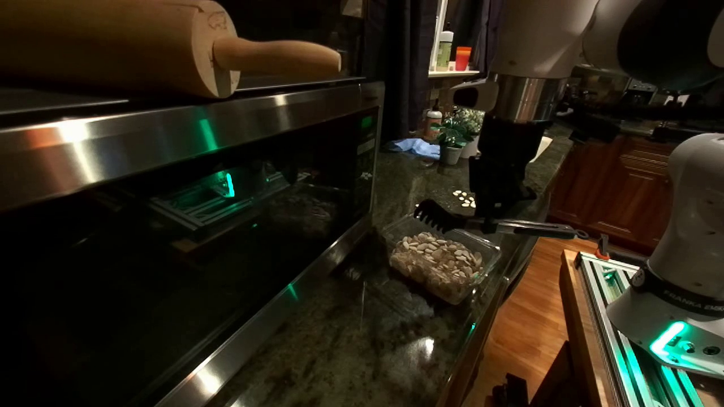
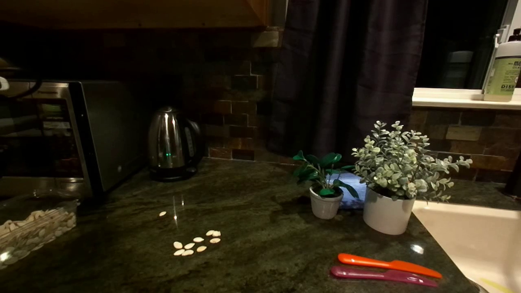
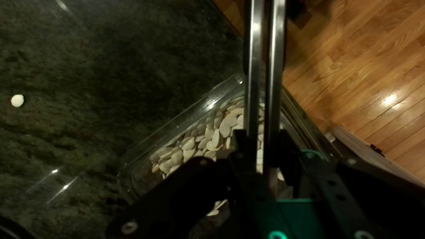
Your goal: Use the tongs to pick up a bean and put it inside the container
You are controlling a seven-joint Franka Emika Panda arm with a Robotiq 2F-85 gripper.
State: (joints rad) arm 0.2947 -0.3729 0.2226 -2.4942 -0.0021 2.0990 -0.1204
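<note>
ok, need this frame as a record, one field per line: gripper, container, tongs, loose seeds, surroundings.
gripper: closed on the tongs
container: clear plastic, on the counter, many seeds inside
tongs: silvery with a black toothed head; crossing above the container in the wrist view; whether they hold a seed, cannot tell
loose seeds: ten on the counter in an exterior view, nine grouped, one apart
surroundings: kettle beside microwave; rolling pin on microwave; orange knife and purple knife near sink
</note>
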